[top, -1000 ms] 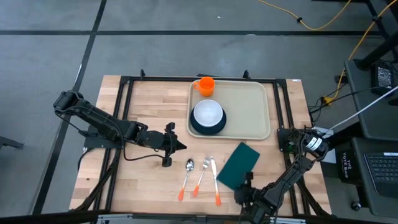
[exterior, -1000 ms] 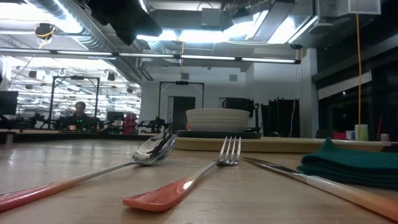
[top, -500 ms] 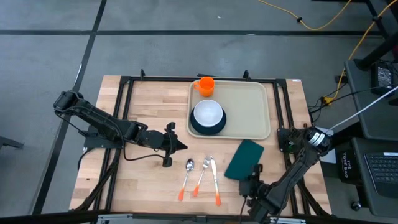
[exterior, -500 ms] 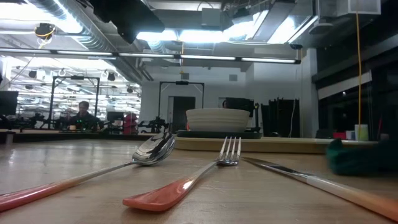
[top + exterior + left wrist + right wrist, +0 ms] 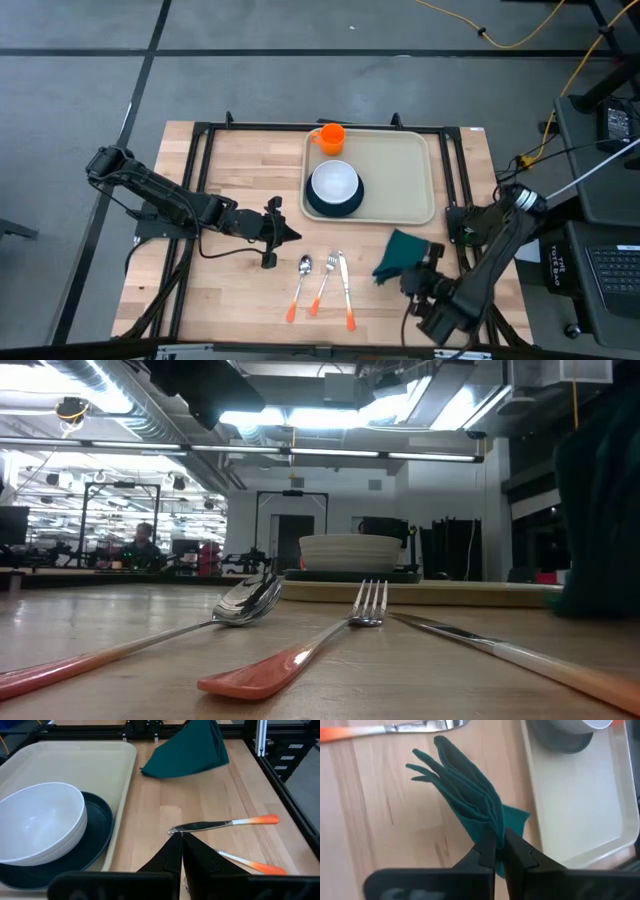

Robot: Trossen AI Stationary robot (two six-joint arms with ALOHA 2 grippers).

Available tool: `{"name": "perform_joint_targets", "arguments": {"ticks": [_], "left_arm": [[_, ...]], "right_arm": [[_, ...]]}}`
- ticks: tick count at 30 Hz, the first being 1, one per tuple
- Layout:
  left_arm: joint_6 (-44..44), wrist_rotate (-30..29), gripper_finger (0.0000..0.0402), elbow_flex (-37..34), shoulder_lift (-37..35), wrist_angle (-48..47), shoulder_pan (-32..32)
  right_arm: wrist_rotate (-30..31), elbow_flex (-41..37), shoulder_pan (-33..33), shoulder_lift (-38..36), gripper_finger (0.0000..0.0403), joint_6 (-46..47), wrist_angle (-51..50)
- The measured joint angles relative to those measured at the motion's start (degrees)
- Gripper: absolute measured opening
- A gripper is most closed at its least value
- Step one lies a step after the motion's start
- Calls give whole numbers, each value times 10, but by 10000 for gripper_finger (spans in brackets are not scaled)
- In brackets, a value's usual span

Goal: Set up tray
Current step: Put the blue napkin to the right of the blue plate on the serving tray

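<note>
At the near right of the light wooden bench (image 5: 240,170), the right claw (image 5: 499,851) is pinched tight on a corner of the dark green folded cloth napkin (image 5: 400,254), which hangs from it in loose pleats, lifted off the wood; in the low view the napkin (image 5: 600,510) shows as a dark mass at the right edge. Left of it, near the bench's front middle, three pieces of metal cutlery with orange plastic handles lie side by side, bowls and tips pointing far: a spoon (image 5: 300,282) on the left, a fork (image 5: 323,280) in the middle and a knife (image 5: 345,290) on the right, close together, each apart from the next. Just left of the spoon, the left claw (image 5: 288,234) waits high over the bench with its two dark fingers (image 5: 172,855) pressed together, holding nothing. Farther back, on the far right part of the bench, sits the large beige plastic rectangular tray (image 5: 400,180) with rounded corners and a raised rim. In its near left corner rests a dark teal round plate (image 5: 322,208) with a white round bowl (image 5: 334,184) on top. An orange plastic cup (image 5: 331,136) stands at the tray's far left corner. In the room beyond the bench, a person (image 5: 144,538) shows at the far left of the low view
</note>
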Motion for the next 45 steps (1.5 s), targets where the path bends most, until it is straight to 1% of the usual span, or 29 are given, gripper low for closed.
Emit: {"name": "perform_joint_targets", "arguments": {"ticks": [2,12,19,22,24,26,29,32,38,45], "left_arm": [[0,0,8,0,0,0,0],[0,0,7,0,0,0,0],[0,-1,5,0,0,0,0],[0,-1,3,0,0,0,0],[18,-2,4,0,0,0,0],[33,-13,3,0,0,0,3],[32,-26,3,0,0,-2,13],[50,-26,3,0,0,-14,28],[60,-27,2,0,0,-32,68],[61,-26,5,0,0,-71,121]], "right_arm": [[3,0,0,-22,17,1,-4],[58,0,-3,-139,17,-10,-12],[100,0,-14,-194,17,-15,-22],[105,0,-35,-207,17,-18,-31],[98,0,-51,-207,17,-32,-33],[93,0,-67,-207,17,-51,-32],[92,0,-82,-208,17,-79,-29],[93,0,-94,-217,17,-93,-29],[96,0,-130,-248,17,-108,-28],[110,0,-202,-282,17,-192,-29]]}}
